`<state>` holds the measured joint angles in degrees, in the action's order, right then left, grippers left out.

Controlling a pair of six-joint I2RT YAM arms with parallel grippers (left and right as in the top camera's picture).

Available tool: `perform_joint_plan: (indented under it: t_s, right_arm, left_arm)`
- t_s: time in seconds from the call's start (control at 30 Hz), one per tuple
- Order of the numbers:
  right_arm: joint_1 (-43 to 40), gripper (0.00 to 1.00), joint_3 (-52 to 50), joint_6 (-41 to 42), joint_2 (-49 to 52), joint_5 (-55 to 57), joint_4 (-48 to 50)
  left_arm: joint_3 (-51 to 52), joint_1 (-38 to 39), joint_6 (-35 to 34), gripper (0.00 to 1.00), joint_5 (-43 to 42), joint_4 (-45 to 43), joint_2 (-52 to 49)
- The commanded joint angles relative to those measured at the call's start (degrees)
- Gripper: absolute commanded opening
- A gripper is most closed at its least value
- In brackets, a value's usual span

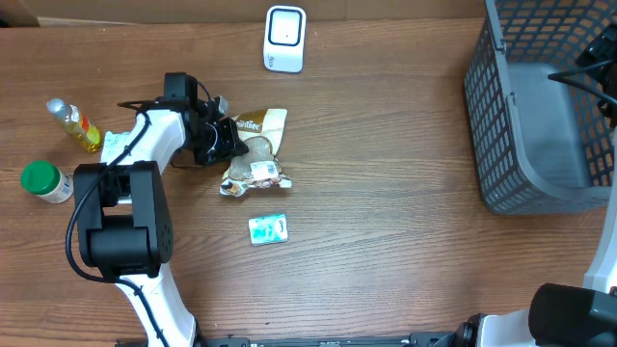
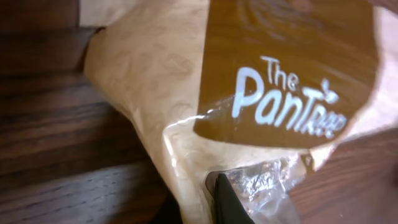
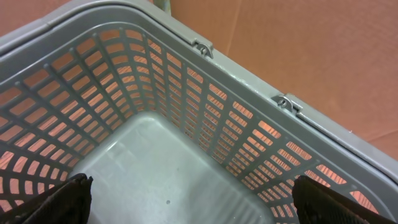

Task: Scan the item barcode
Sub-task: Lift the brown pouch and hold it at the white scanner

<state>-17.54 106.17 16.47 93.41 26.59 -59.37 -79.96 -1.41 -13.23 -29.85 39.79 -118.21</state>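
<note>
The item is a tan and brown snack bag [image 1: 256,152] printed "The Pantree", lying on the wooden table left of centre. A white label [image 1: 262,172] sits near its lower end; I cannot make out a barcode on it. My left gripper [image 1: 228,141] is shut on the bag's left edge. In the left wrist view the bag [image 2: 186,93] fills much of the frame and one black finger [image 2: 227,202] presses into its crinkled clear film. The white scanner [image 1: 284,39] stands at the table's far edge. My right gripper [image 3: 196,205] hangs open over the basket, nothing between its fingers.
A grey mesh basket [image 1: 501,125] stands at the right; its floor [image 3: 155,168] lies below the right gripper. A bottle of yellow liquid [image 1: 75,123] and a green-lidded jar [image 1: 45,180] are at far left. A small teal packet [image 1: 269,228] lies in front of the bag.
</note>
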Motion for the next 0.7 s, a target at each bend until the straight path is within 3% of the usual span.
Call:
perform_joint_plan:
  t_s: [0.0, 0.27, 0.43, 0.57, 0.67]
  right_arm:
    - [0.00, 1.00, 0.31, -0.24, -0.07, 0.81, 0.28]
    - [0.00, 1.00, 0.31, -0.26, -0.07, 0.81, 0.28]
    - [0.00, 1.00, 0.31, -0.24, -0.07, 0.81, 0.28]
    - [0.00, 1.00, 0.31, -0.24, -0.07, 0.81, 0.28]
    - [0.00, 1.00, 0.31, -0.24, -0.07, 0.81, 0.28]
  left_arm:
    - [-4.48, -1.07, 2.75, 0.04, -4.72, -0.09, 2.10]
    - [-10.95, 0.52, 2.95, 0.04, 4.81, -3.63, 17.66]
    - [-10.99, 6.12, 3.08, 0.04, 22.56, -11.43, 28.26]
    - [-10.99, 13.68, 12.26, 0.04, 37.03, -19.45, 31.41]
    - [-10.99, 18.93, 24.70, 0.04, 43.63, -24.98, 30.42]
